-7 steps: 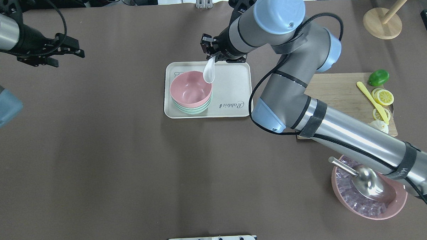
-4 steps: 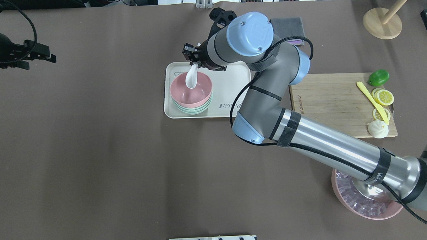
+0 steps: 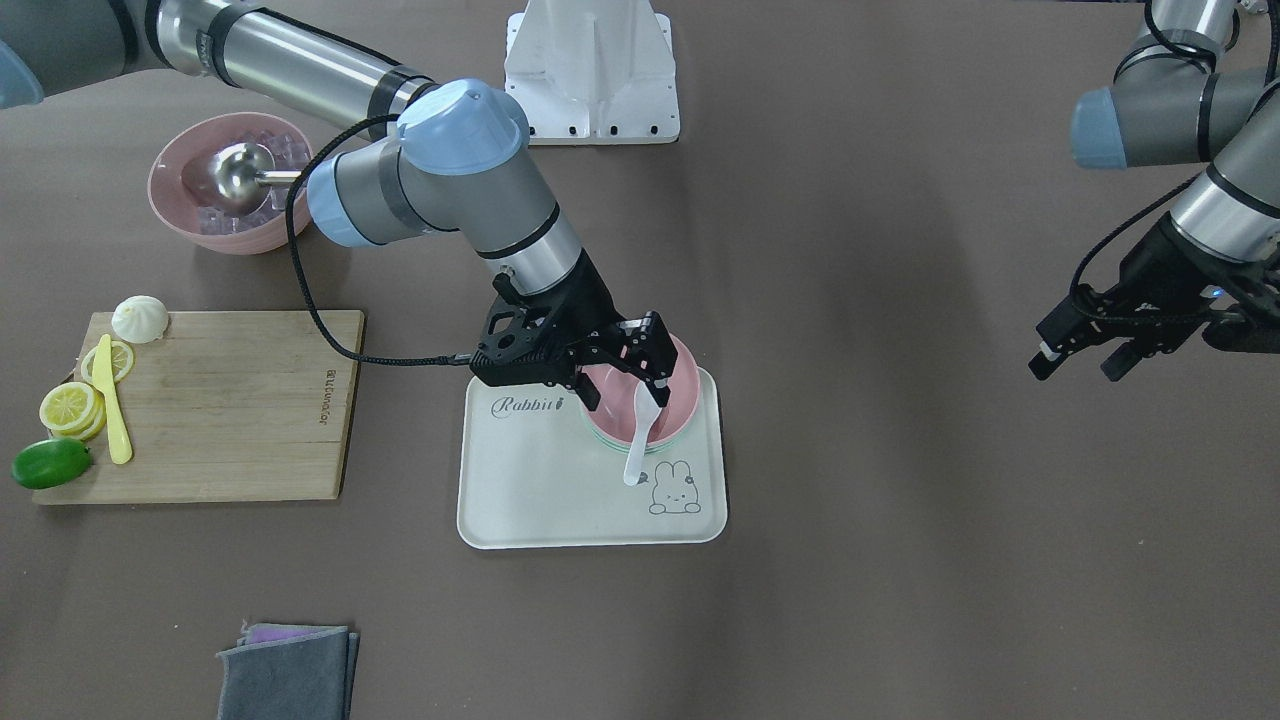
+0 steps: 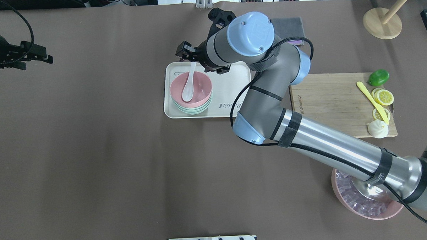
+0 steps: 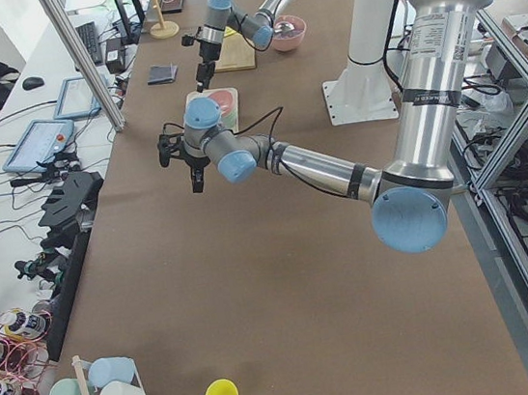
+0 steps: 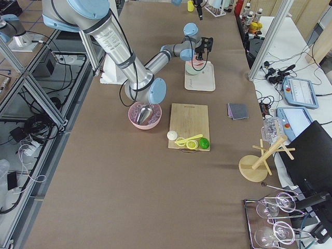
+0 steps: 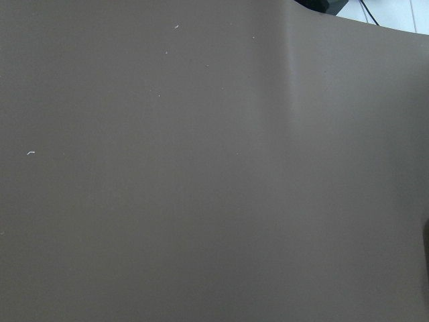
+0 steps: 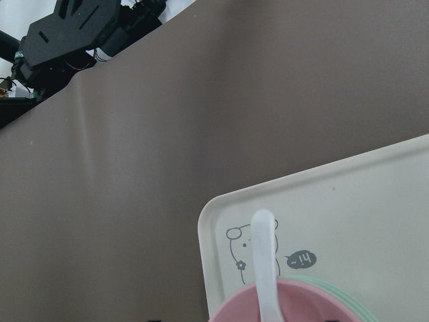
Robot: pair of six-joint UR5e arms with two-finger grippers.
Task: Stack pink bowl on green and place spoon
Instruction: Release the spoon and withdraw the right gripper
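The pink bowl (image 4: 198, 85) sits nested on top of the green bowl stack (image 4: 192, 111) on a white tray (image 4: 230, 84). The white spoon (image 4: 188, 89) lies with its head inside the pink bowl and its handle leaning over the far rim. My right gripper (image 4: 197, 60) is open just above the handle end, not touching it. The front-facing view shows the same: gripper (image 3: 628, 385), spoon (image 3: 638, 435), pink bowl (image 3: 685, 385). The right wrist view shows the free handle (image 8: 265, 261) over the tray. My left gripper (image 4: 42, 57) is open and empty at the far left.
A wooden cutting board (image 4: 333, 101) with a lime, lemon slices, a yellow knife and a bun lies to the right. A larger pink bowl of clear cubes (image 4: 365, 203) stands under my right arm. Grey cloths (image 4: 288, 25) and a wooden stand (image 4: 382, 21) are at the back.
My right gripper carried the spoon left over the pink bowl, lowered it and opened. The spoon now rests in the bowl. The left arm drew back to the left.
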